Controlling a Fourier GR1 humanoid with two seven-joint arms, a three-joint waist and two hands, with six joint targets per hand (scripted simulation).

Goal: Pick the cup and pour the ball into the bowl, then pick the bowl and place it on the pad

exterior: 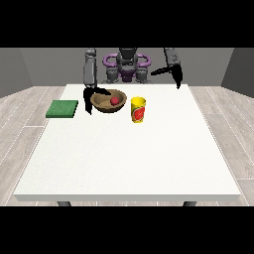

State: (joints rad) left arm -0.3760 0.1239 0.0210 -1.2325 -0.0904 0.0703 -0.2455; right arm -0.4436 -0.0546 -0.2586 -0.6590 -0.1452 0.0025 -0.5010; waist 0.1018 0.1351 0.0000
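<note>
one cup point(138, 109) — upright, mouth skyward

One bowl point(108, 101), one ball point(114, 100), one cup point(138, 109), one pad point(62, 109)

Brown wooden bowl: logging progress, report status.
Robot hand at view's left at brown wooden bowl rim. Red ball inside. Yellow cup upright beside. Green square pad unobstructed.

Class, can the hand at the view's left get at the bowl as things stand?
Probably yes. That hand is already at the bowl's left rim, nothing between them; the cup stands apart on the other side.
</note>
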